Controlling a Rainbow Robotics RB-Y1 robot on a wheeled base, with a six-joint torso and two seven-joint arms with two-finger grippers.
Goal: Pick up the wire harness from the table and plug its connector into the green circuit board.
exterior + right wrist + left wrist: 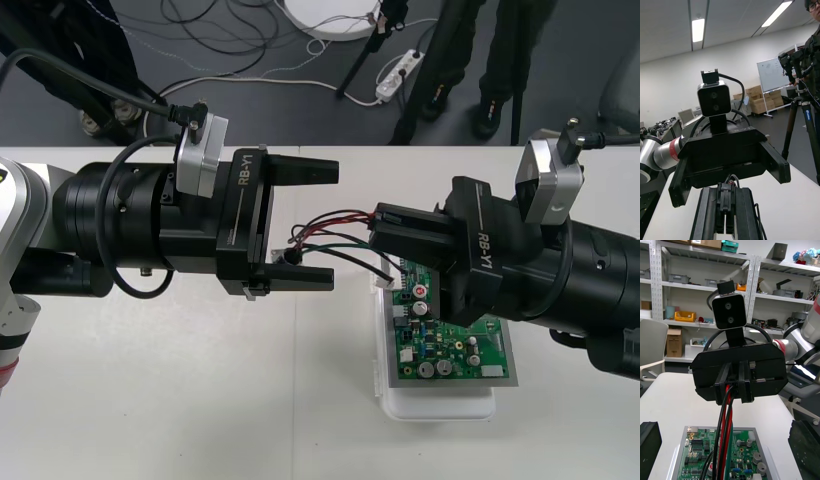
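The green circuit board [452,340] lies on its white base [440,405] at the table's right. My right gripper [380,228] hovers over the board's left end, shut on the harness plug [725,210]. Red, black and green wires [330,232] run from it leftwards into the gap between the left gripper's fingers. My left gripper [333,224] faces the right one, open, its fingers [649,444] far apart on either side of the wires. In the left wrist view the wires [725,420] hang from the right gripper [738,384] down over the board [748,457].
Bare table lies in front of and to the left of the board. Cables, a power strip [398,72] and tripod legs sit on the dark floor beyond the far edge.
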